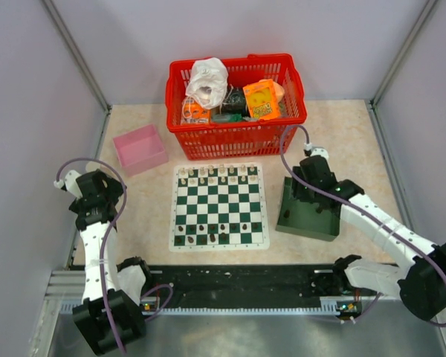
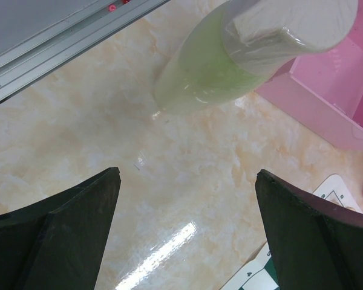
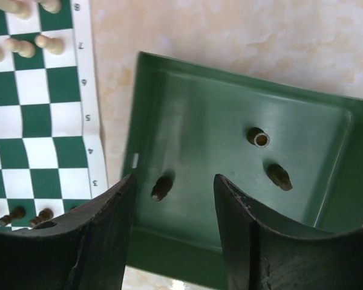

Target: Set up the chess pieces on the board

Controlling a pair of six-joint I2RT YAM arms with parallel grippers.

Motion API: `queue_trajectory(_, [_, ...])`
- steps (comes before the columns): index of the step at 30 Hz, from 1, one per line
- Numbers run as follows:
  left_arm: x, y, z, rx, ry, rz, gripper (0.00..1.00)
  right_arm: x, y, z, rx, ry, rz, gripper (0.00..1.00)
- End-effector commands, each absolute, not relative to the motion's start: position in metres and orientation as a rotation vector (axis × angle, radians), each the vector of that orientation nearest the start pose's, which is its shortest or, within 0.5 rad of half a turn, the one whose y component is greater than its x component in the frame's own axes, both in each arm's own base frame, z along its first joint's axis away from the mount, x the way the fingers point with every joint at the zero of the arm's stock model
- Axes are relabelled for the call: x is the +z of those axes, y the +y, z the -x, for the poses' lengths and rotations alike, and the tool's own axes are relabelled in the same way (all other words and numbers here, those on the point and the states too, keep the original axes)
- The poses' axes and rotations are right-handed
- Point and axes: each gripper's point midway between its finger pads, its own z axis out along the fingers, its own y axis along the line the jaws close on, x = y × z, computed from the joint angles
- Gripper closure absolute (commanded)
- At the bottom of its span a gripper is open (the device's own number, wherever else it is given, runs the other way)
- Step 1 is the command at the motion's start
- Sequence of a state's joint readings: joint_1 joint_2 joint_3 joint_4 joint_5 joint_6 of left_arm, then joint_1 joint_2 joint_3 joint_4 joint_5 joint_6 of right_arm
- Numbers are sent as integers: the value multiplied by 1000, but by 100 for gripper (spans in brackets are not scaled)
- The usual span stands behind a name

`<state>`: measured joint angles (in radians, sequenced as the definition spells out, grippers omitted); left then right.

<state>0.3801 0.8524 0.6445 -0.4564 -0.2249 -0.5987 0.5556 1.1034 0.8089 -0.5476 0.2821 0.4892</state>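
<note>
The right gripper (image 3: 174,184) hangs over the green tray (image 3: 187,90), fingers half apart and empty. A dark chess piece (image 3: 162,188) lies under the gap, so come straight down with a finger on each side, then squeeze softly. The board (image 3: 42,121) is just beside the tray.

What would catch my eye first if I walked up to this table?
The red basket, crammed with odds and ends at the far side. Before it lies the green-and-white chessboard, cream pieces lined along its far rows. Right of that, the right gripper hangs open over a green tray holding three dark chess pieces.
</note>
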Motion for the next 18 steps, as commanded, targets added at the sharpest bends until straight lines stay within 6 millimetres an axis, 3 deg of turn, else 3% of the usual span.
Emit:
queue_trajectory(1, [148,121,-251,136,1864,1139,1,108,131,-258,269,2468,6,48])
queue_trajectory(8, [147,123,-250,149,1859,1144,1,78,141,-248,328,2563,30,53])
queue_trajectory(18, [141,122,-254,134,1870,1150,1,65,146,-245,337,2608,72,57])
